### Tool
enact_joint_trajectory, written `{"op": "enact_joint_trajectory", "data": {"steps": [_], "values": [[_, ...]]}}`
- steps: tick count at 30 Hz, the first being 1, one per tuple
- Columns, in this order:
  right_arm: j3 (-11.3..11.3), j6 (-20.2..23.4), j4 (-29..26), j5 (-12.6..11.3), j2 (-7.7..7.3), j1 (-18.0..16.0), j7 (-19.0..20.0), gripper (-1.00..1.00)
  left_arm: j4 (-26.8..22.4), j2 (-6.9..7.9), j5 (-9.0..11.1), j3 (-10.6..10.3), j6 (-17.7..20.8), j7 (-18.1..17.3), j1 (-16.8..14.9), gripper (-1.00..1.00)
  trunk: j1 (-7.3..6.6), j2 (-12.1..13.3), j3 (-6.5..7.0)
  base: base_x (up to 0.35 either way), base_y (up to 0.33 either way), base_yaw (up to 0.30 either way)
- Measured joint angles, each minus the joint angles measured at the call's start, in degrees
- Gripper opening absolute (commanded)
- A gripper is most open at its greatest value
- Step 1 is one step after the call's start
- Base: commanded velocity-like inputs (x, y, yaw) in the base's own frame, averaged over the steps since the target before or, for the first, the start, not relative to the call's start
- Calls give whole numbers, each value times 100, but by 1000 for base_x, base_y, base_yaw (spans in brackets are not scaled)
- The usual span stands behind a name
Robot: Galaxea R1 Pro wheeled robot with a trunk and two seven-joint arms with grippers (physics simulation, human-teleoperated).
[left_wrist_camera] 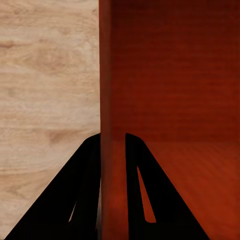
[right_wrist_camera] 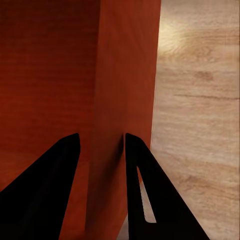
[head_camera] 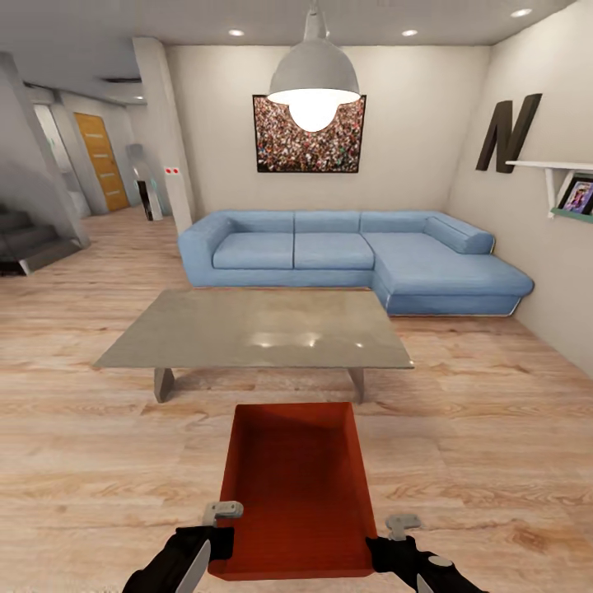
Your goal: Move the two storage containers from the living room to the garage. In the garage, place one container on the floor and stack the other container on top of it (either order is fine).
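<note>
I am in the living room, on its light wood-plank flooring [head_camera: 99, 461]. One red-orange open-top storage container [head_camera: 296, 486] sits low in front of me, its long axis pointing away, and it is empty. My left gripper [head_camera: 221, 550] pinches the left side wall near the close end. In the left wrist view the fingers [left_wrist_camera: 113, 142] straddle the container's thin wall [left_wrist_camera: 175, 75]. My right gripper [head_camera: 380, 550] does the same on the right wall, its fingers [right_wrist_camera: 101, 142] on either side of the container's wall [right_wrist_camera: 125, 75]. The garage and its floor are out of view.
A glass coffee table [head_camera: 255, 338] stands just beyond the container. Behind it, a blue corner sofa [head_camera: 346, 255] lines the far wall. Stairs [head_camera: 25, 239] and a hallway with a wooden door [head_camera: 103, 161] lie at the left. A wall shelf [head_camera: 560, 177] juts out at the right.
</note>
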Motion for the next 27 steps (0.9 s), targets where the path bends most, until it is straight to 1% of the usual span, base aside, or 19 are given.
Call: {"op": "enact_joint_trajectory", "data": {"steps": [11,27], "values": [[-4,1,0,3,1,0,0,-100,0,1,2,-1,0,0,0,-100,-242,441,250,0,0,252],[-2,0,0,2,3,0,-3,-100,0,3,8,-3,0,0,0,-100,-593,1083,629,0,0,226]]}}
